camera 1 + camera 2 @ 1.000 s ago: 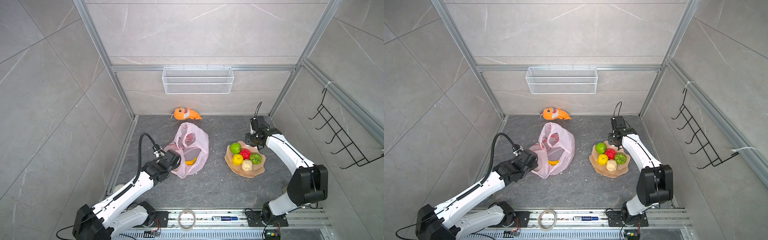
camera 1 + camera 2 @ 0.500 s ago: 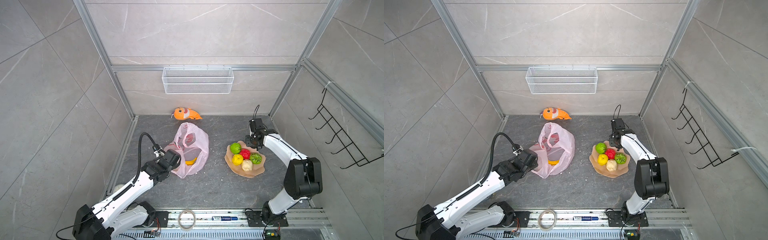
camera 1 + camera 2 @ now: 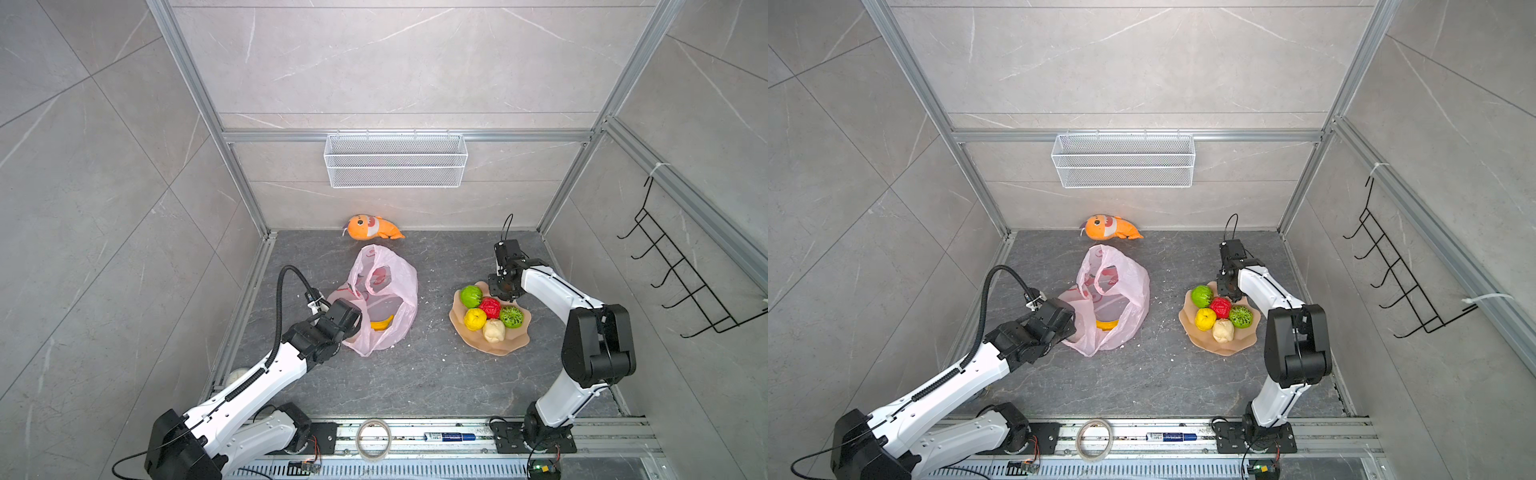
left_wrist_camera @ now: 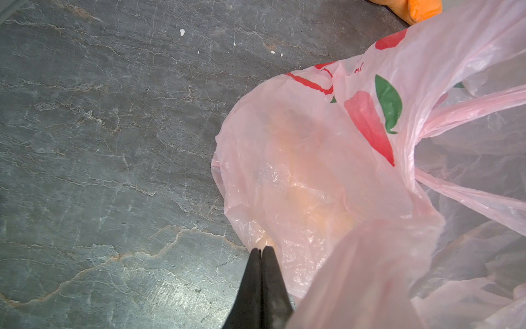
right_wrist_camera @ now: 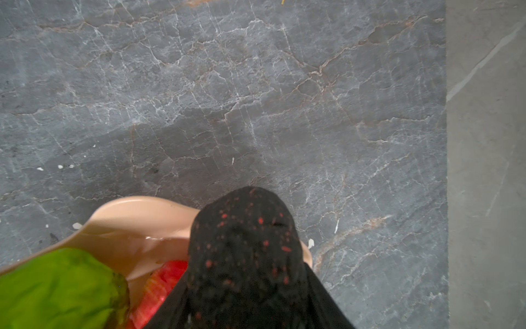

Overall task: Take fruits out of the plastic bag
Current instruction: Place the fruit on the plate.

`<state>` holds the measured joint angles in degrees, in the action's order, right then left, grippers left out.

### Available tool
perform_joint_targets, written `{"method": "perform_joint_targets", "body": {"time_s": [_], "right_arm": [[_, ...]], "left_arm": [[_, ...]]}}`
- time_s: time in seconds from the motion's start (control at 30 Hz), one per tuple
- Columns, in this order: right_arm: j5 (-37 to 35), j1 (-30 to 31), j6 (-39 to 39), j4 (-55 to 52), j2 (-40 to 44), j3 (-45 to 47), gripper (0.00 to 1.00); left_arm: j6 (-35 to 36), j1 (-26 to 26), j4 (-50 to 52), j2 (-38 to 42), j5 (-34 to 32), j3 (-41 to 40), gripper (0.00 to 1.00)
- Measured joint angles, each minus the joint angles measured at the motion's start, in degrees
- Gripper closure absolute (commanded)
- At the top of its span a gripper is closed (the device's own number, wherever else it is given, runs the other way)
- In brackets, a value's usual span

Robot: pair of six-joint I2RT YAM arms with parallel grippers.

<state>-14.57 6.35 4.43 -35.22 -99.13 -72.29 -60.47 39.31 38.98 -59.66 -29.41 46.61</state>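
Over far rim of peach plate: my right claw clamps dark avocado, drop pending.
Lower onto bare plate beside red fruit before releasing, else it may roll off. Left claw shut at pink plastic bag edge, film grip unclear; banana left inside.

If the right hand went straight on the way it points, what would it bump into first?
Probably the peach plate, near its rim beside the red fruit. The right hand points down there holding a dark speckled fruit, which hides the exact spot.
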Motion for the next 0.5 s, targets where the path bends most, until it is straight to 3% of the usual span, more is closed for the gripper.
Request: {"method": "perform_joint_targets", "body": {"time_s": [0.5], "right_arm": [[1.6, 0.0, 0.0, 0.8, -0.2, 1.7, 0.62]], "left_arm": [[0.0, 0.0, 0.0, 0.0, 0.0, 0.0, 1.0]]}}
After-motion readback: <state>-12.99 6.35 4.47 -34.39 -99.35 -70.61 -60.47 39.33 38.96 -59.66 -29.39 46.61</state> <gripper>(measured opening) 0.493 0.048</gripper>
